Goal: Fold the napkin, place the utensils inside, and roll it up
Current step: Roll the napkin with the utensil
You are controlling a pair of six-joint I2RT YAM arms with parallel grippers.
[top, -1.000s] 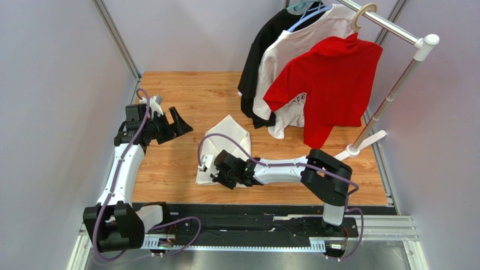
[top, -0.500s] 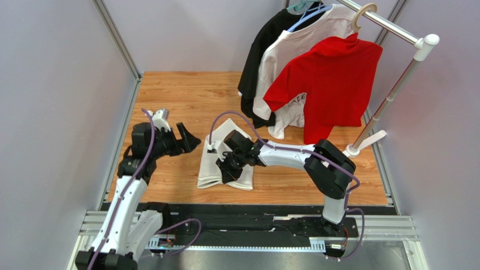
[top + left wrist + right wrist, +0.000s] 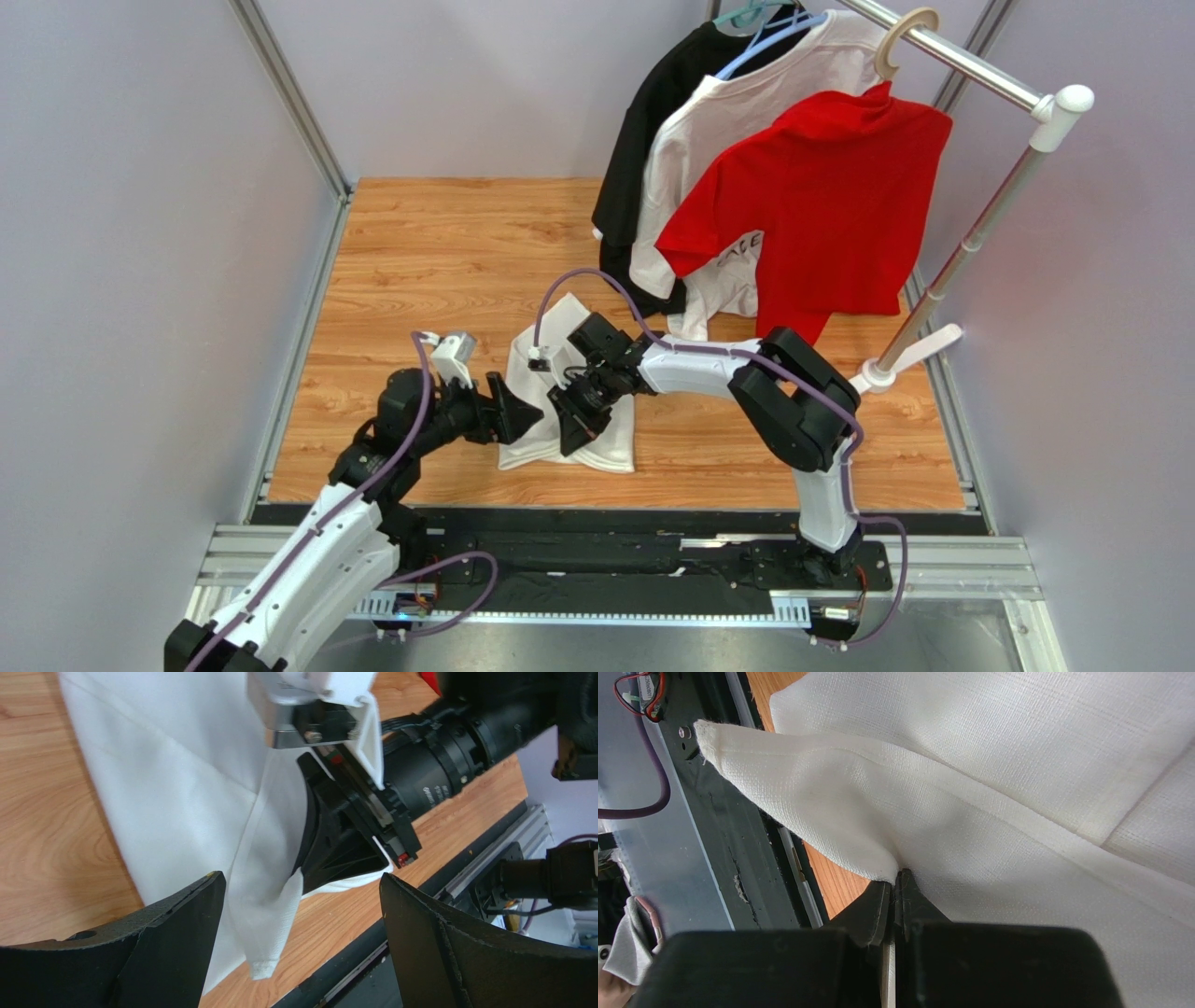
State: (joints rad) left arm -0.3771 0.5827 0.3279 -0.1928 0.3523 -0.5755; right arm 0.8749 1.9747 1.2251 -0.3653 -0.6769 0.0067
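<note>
Right gripper (image 3: 896, 882) pinches the white napkin's (image 3: 1018, 777) raised hem between closed jaws; left gripper (image 3: 300, 882), jaws spread wide, flanks the hanging corner, gripping nothing.

No text reads in full. Dark printed letters stand on the white T-shirt (image 3: 716, 140) hanging beyond the right claw (image 3: 577, 426); the red shirt (image 3: 828, 182) covers most of them, and only fragments show. In the left wrist view, fine white print runs along the black cylindrical housing (image 3: 439, 770) behind that claw, too small to read.
</note>
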